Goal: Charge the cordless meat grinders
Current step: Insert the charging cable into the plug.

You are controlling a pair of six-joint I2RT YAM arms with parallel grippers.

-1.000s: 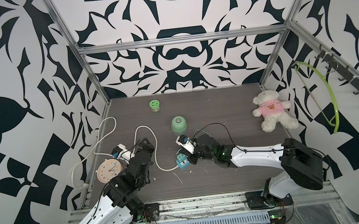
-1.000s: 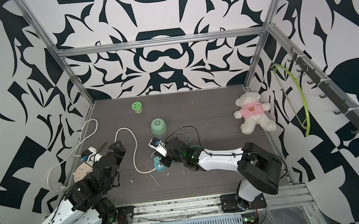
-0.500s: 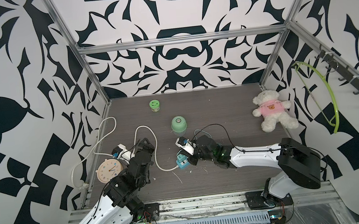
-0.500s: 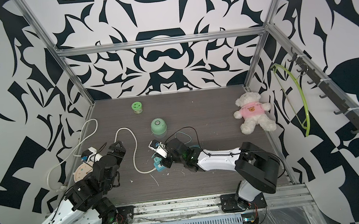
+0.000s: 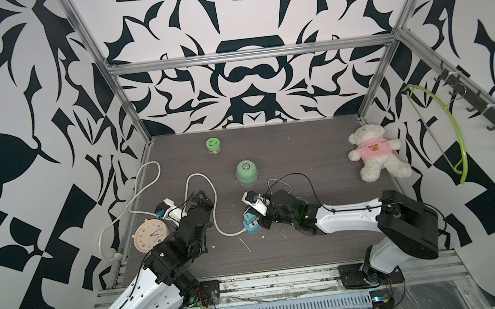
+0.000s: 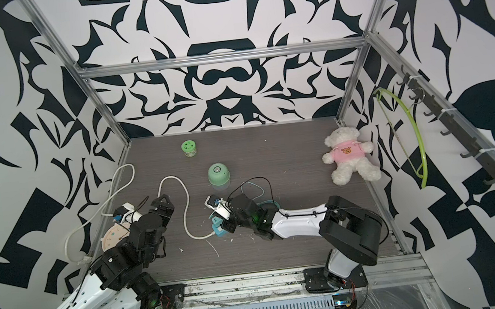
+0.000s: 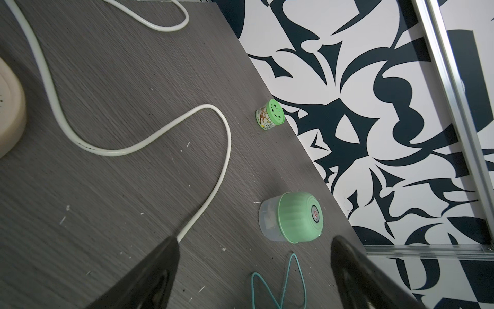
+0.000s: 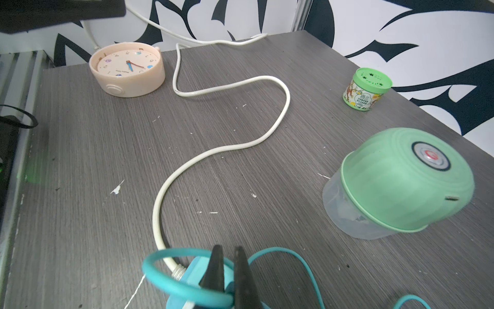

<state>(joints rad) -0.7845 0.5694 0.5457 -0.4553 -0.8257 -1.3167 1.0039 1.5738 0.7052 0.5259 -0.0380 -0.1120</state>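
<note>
Grinder (image 5: 246, 170) upright mid-worktop (image 5: 312, 242), toward back. Small jar (image 5: 213, 145) behind it, near back edge. Clock (image 5: 150, 236) at left edge. Plush bear (image 5: 375, 156) by right edge, near back right corner. Power block (image 5: 252, 227) before grinder, apart. Thick cord (image 8: 156, 214) winds from block toward left edge. Thin cable (image 8: 171, 289) loops over block.

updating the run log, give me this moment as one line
left gripper: open, empty | right gripper: shut at blue plastic power strip amid teal cable | pale mint-green domed grinder with clear cup: upright, unplugged
</note>
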